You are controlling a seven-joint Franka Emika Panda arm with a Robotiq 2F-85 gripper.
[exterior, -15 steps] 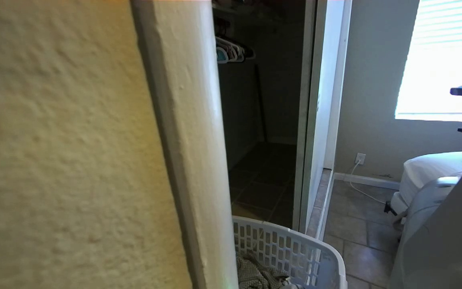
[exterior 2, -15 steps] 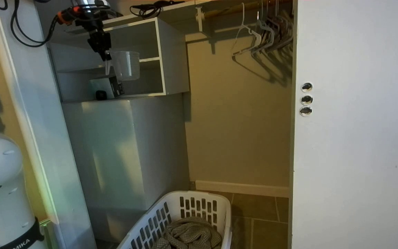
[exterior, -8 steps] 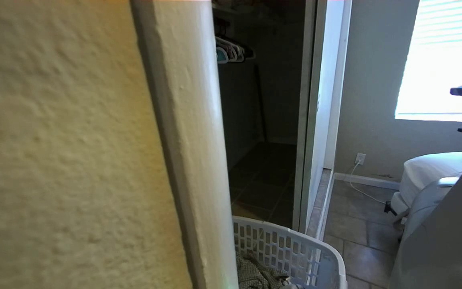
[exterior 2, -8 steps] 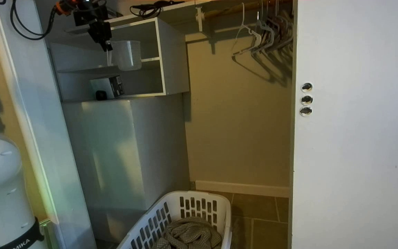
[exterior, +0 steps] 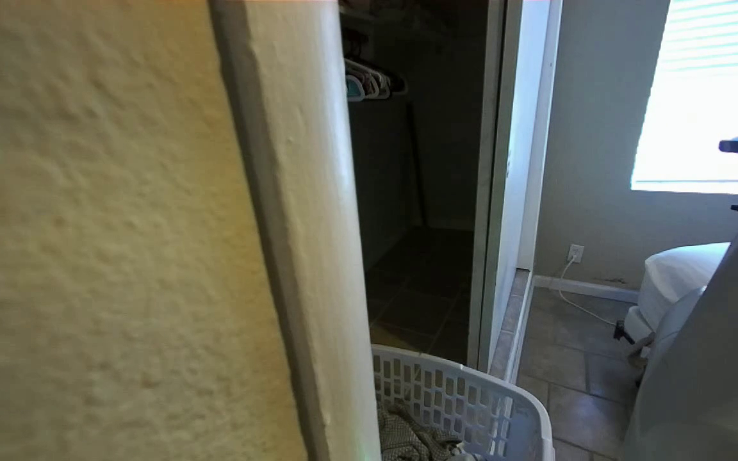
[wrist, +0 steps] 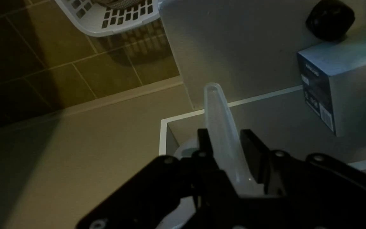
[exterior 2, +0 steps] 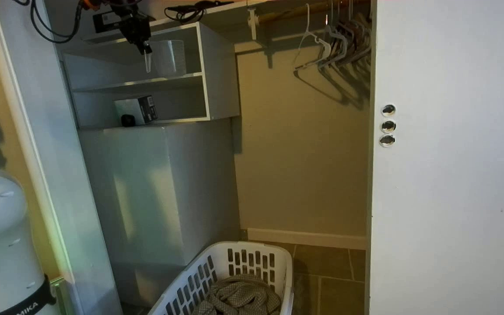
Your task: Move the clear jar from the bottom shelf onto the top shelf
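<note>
In an exterior view, the upper compartment offers free room left of the gripper. Right of the jar, the side wall bars the passage; below runs the shelf. A box narrows the lower compartment.

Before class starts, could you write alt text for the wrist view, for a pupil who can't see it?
Two black fingers hold a clear jar's handle in the foreground. A box and a black object appear at right; a white basket and tiled floor show at upper left.
</note>
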